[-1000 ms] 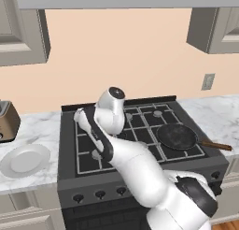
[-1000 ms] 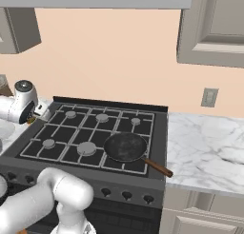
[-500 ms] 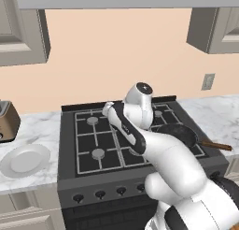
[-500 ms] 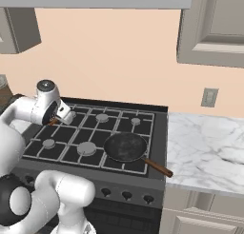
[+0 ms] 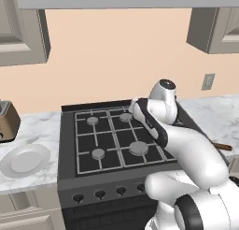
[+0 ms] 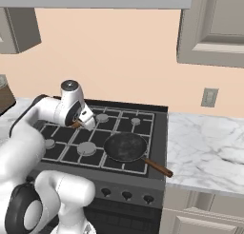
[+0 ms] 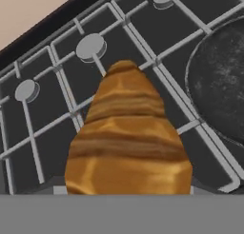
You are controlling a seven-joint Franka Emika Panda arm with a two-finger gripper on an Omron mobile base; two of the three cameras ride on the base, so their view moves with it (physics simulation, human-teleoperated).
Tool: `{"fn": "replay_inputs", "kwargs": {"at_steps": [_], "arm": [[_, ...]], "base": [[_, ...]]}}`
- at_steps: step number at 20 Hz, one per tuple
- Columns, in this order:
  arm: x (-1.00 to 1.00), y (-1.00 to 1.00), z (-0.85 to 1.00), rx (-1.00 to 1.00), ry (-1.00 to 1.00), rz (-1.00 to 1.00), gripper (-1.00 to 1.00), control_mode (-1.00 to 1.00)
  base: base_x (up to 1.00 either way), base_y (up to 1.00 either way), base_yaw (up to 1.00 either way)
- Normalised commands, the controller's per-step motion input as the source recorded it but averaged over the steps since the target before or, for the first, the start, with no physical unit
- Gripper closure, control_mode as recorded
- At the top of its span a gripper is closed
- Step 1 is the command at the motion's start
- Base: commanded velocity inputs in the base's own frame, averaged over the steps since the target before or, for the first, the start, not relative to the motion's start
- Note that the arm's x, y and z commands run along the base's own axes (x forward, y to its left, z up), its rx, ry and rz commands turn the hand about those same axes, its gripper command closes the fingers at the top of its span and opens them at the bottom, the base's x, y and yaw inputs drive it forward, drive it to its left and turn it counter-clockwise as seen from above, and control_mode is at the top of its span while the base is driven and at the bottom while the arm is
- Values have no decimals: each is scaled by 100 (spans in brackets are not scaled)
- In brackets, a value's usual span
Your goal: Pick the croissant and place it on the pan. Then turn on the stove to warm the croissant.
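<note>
The jaws are clamping the croissant (image 7: pixel 127 138), carrying it above the stove (image 6: pixel 114 133) grates, with the pan (image 6: pixel 126 146) lying just beyond. Releasing short of the rim risks dropping it onto a burner.

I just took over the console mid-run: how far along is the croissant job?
Done: the croissant is off the counter, gripped in the gripper. In hand: it is being carried above the stove grates, short of the pan, which lies empty. Left: set it in the pan, then turn a stove knob.
</note>
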Motion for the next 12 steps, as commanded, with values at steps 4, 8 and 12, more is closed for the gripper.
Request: {"fn": "replay_inputs", "kwargs": {"at_steps": [4, 8, 12], "arm": [[0, -97, -7, -1, 10, -23, 100, -100], [0, -82, -10, -1, 10, -23, 100, -100], [0, -68, -16, -1, 9, -21, 100, -100]], "base": [[0, 0, 0], [0, 0, 0], [0, 0, 0]]}}
